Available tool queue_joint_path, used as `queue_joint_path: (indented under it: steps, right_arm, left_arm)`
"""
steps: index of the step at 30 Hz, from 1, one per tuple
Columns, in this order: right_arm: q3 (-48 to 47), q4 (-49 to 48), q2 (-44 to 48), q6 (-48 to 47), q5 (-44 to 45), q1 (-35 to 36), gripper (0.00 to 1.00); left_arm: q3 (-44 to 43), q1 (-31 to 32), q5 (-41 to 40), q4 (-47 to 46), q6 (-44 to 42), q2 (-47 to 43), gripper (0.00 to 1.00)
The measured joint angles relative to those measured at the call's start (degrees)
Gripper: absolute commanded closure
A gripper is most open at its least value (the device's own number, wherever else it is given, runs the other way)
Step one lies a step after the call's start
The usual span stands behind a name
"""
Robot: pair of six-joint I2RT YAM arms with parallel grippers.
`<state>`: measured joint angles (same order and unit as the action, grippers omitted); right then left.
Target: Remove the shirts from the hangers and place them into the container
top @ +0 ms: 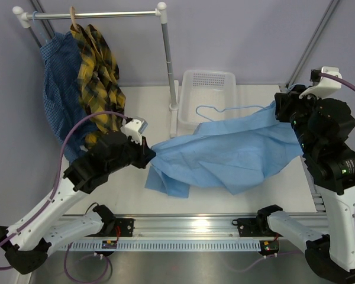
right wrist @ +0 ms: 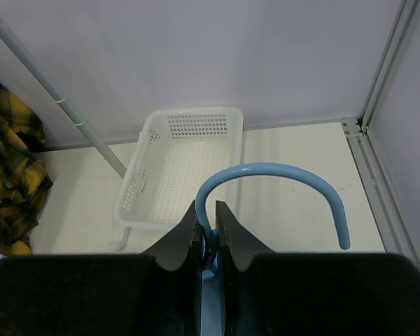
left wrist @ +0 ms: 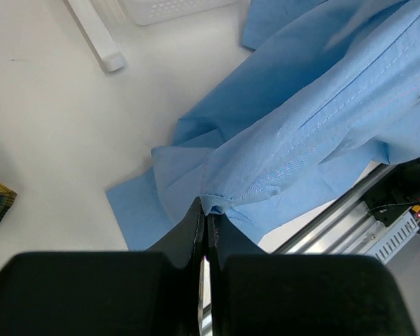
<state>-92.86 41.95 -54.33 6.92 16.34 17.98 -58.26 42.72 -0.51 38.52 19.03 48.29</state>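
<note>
pinching the light blue shirt [left wrist: 322, 126], left hand [left wrist: 204, 218] (right hand [right wrist: 206, 213] clamps hanger [right wrist: 266, 169]).

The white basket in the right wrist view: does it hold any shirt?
No, the basket shows only its bare perforated bottom, with no cloth lying inside it.

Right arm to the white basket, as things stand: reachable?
Probably yes. The basket lies just ahead of the right gripper, only the hanger showing between them. But that gripper is shut on the hanger hook, and the light blue shirt stretches from there to the left gripper, which pinches it.
</note>
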Motion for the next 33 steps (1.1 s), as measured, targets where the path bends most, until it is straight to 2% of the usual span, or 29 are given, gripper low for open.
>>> queue_joint_path:
  steps: [4,7,8,9,10,11,13,14,15,20,26,30,33]
  right_arm:
    - [-0.79,-0.39,0.52,0.59,-3.08,0.02,1.0]
    - [-0.68,-1.88,1.53,0.44,-7.48,-0.04,1.0]
    - [-0.61,-2.75,1.99,0.37,-9.09,-0.11,1.0]
    - [-0.46,-3.67,2.4,0.28,-10.62,-0.15,1.0]
    - [-0.24,-4.68,2.75,0.13,-12.57,-0.17,1.0]
    - [0.07,-5.4,3.17,-0.02,-13.97,-0.22,1.0]
    - [0.98,-6.75,3.87,-0.44,-16.81,-0.37,1.0]
    - [1.79,-7.5,4.35,-0.66,-17.97,-0.39,1.0]
    - [2.4,-8.04,4.63,-0.87,-19.17,-0.39,1.0]
    - [9.6,-9.57,5.88,-1.49,-23.41,-0.48,1.0]
    - [17.7,-10.47,6.62,-1.49,-27.39,-0.48,1.0]
    - [20.57,-10.99,6.91,-1.53,-29.0,-0.48,1.0]
    - [20.94,-11.52,6.95,-1.55,-29.73,-0.48,1.0]
  left_arm:
    - [2.43,0.31,4.61,-1.2,1.62,0.7,1.0]
    - [4.22,4.15,6.6,-1.6,2.05,1.2,1.0]
    - [4.44,5.92,7.13,-1.73,2.05,1.31,0.93]
    - [4.44,7.65,7.91,-1.99,2.03,1.49,0.81]
    - [4.44,8.94,8.79,-2.4,1.95,1.62,0.52]
    - [4.44,9.6,9.27,-2.64,1.4,1.7,0.41]
    - [4.39,9.9,9.42,-2.67,0.96,1.75,0.26]
    - [4.26,9.86,9.35,-2.6,0.61,1.77,0.09]
    - [3.91,9.84,9.22,-2.45,0.02,1.79,0.02]
    - [-3.87,9.44,8.61,-0.52,-2.58,3.04,0.01]
    - [-22.4,8.39,9.49,2.21,-7.04,6.69,0.01]
    - [-32.98,8.37,13.53,2.78,-8.07,11.02,0.01]
    - [-37.4,8.5,16.98,2.29,-8.02,15.8,0.01]
